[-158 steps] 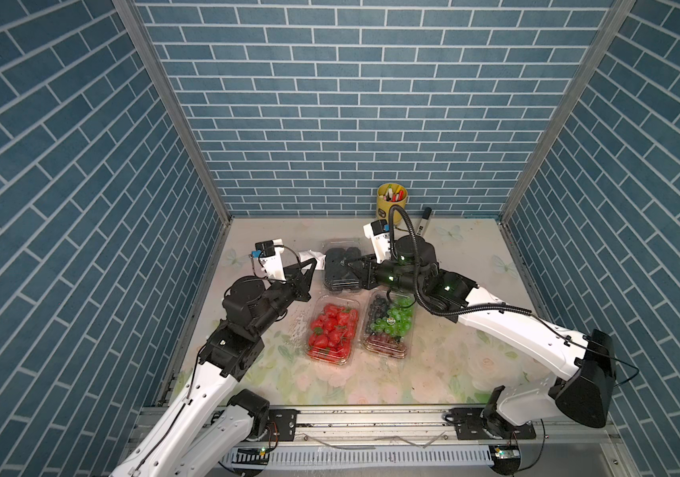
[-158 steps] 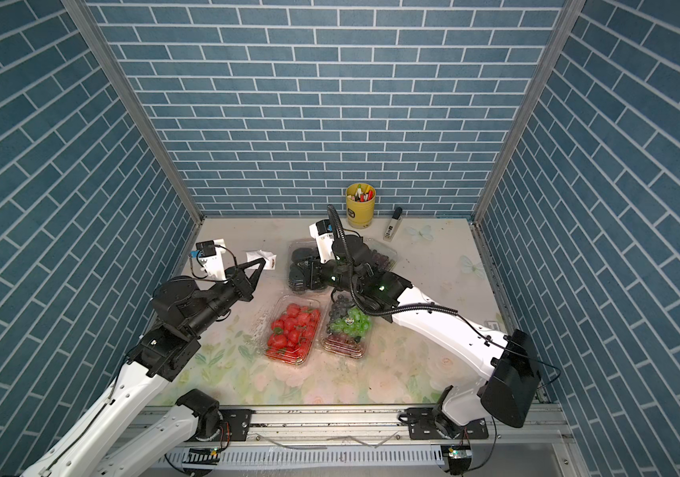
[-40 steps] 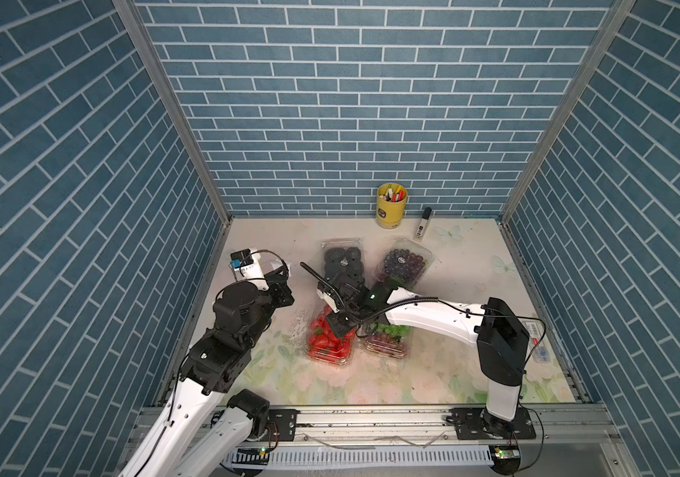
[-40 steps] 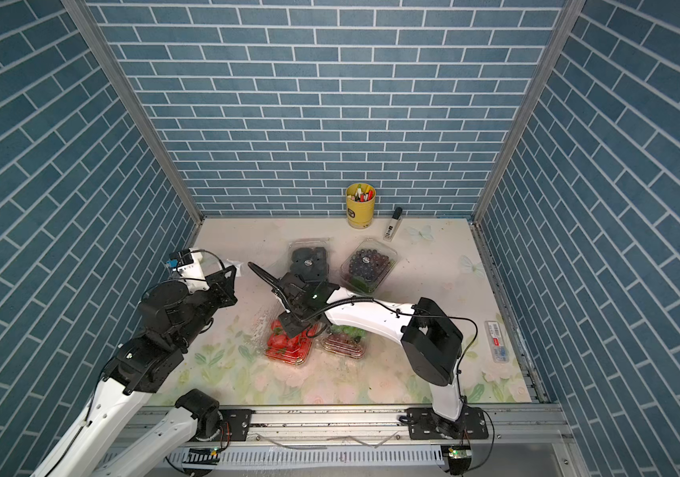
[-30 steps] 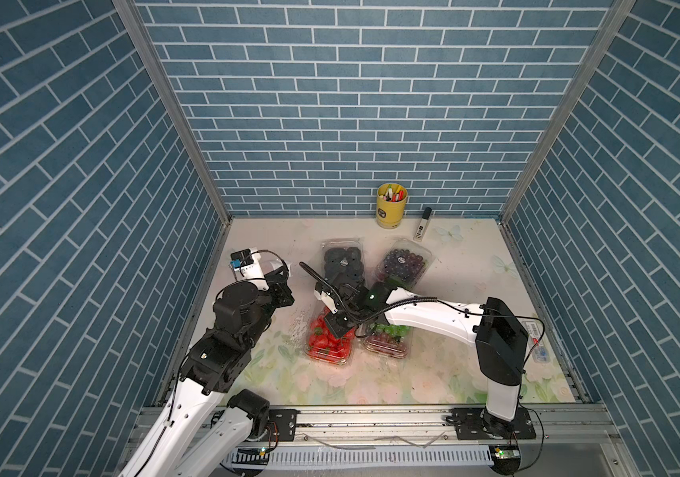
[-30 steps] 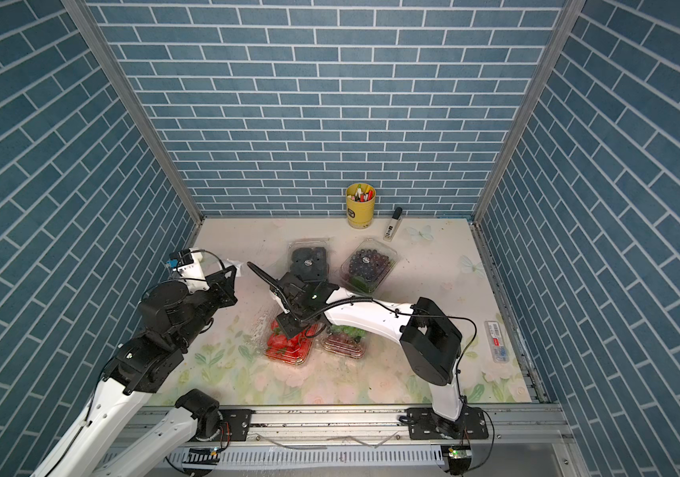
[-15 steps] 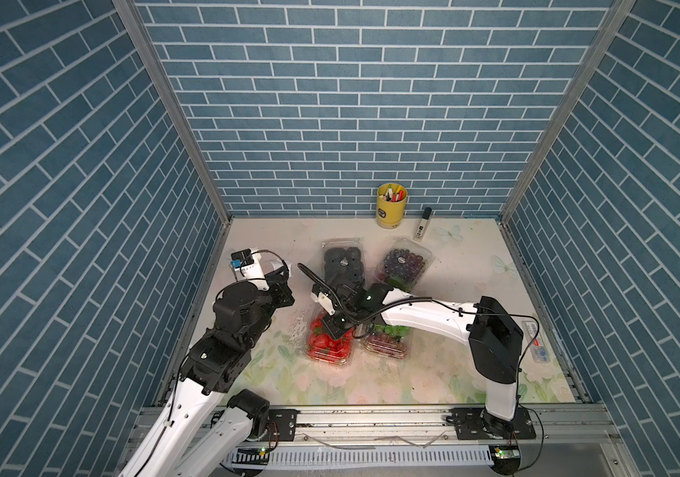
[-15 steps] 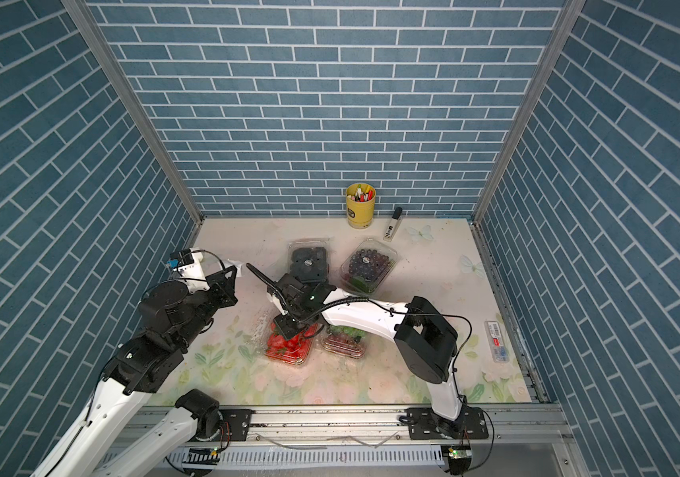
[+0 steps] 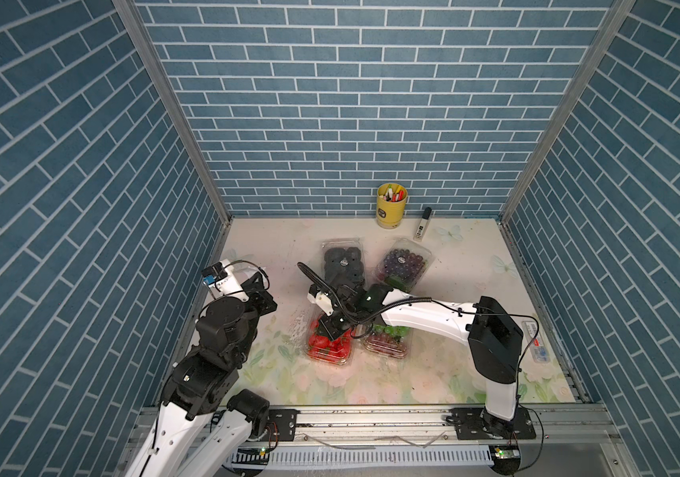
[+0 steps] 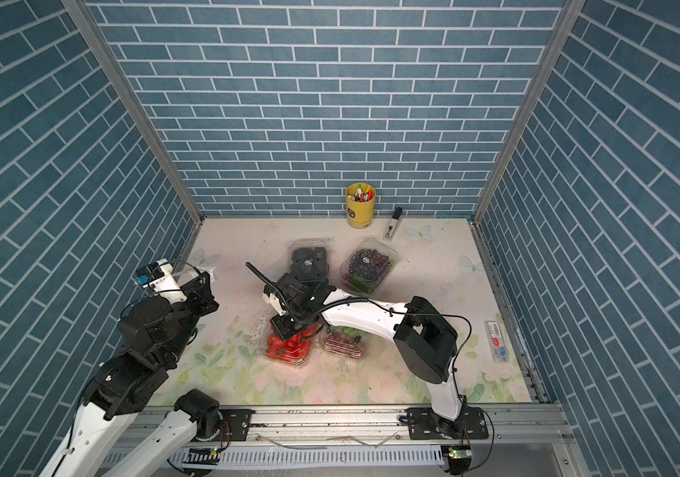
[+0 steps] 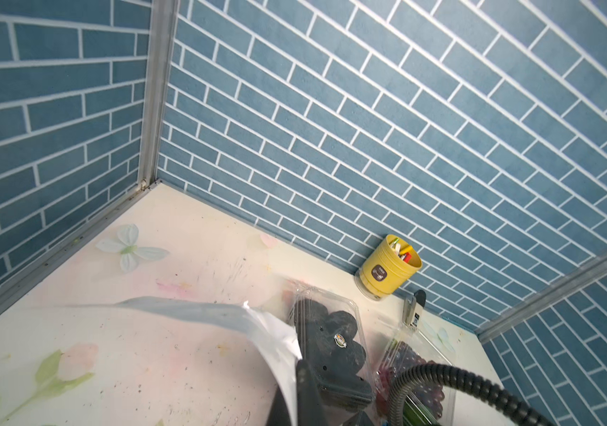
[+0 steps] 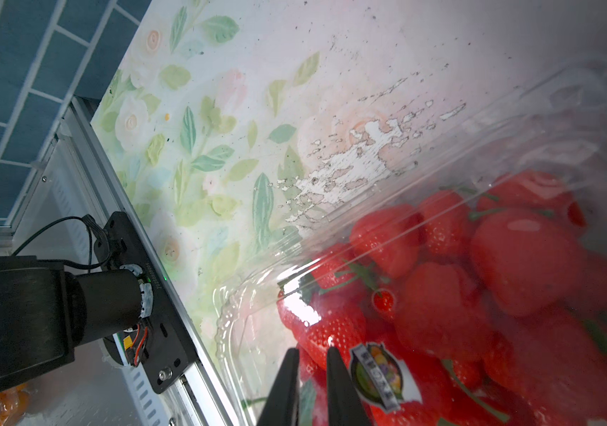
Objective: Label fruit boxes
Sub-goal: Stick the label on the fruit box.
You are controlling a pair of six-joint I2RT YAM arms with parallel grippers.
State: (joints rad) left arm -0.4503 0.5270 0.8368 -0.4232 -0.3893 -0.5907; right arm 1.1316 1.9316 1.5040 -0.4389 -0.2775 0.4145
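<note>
Red strawberry box (image 9: 330, 347): our R gripper (image 12: 311, 354) barely ajar, empty, prob pressing sticker (image 12: 386, 376) down; L gripper (image 9: 263, 282) clamps sheet (image 11: 202, 313) for nxt.

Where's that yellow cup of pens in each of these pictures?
Top view: yellow cup at the back wall, right of centre.
Top view: same place.
Left wrist: against the wall, beyond the black-berry box.
Right wrist: not in it.
Shared landmark: black-berry box.

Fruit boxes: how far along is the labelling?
Stickers show on the black berry box, purple grape box and strawberry box. The right hand is at the strawberry sticker; the left hand grips the sticker sheet. The mixed grape box, mostly hidden under the arm, may be left.
</note>
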